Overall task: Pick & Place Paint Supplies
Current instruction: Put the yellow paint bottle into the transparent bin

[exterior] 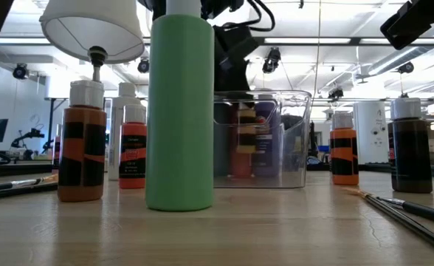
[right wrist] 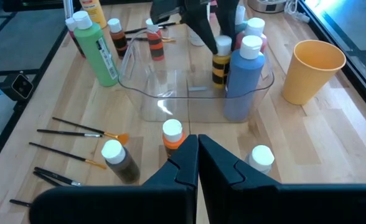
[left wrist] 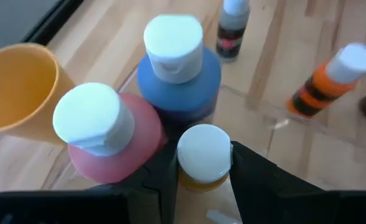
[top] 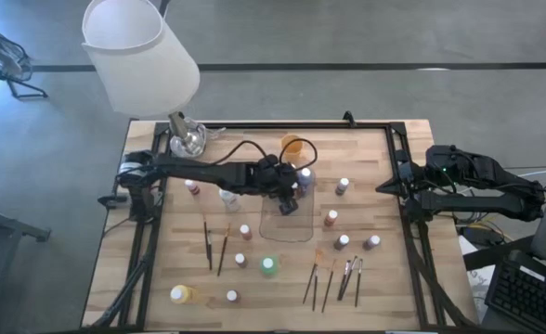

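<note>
High view: the left gripper (top: pixel 290 198) reaches over the clear tray (top: pixel 288 225) at its far end, near the orange cup (top: pixel 292 146); the right gripper (top: pixel 385 187) waits at the table's right edge, well apart from the tray. Low view: bottles stand upright inside the tray, though the green bottle (exterior: pixel 179 111) in front hides part of it. Left wrist view: the fingers (left wrist: pixel 251 180) clamp a small yellow bottle (left wrist: pixel 203 155) just below its white cap, axis upright, touching the pink bottle (left wrist: pixel 108 137) and just beside the blue bottle (left wrist: pixel 179 74). Right wrist view: the right fingers are pressed together on nothing; the yellow bottle hangs from the left gripper in the tray, its base above the floor.
</note>
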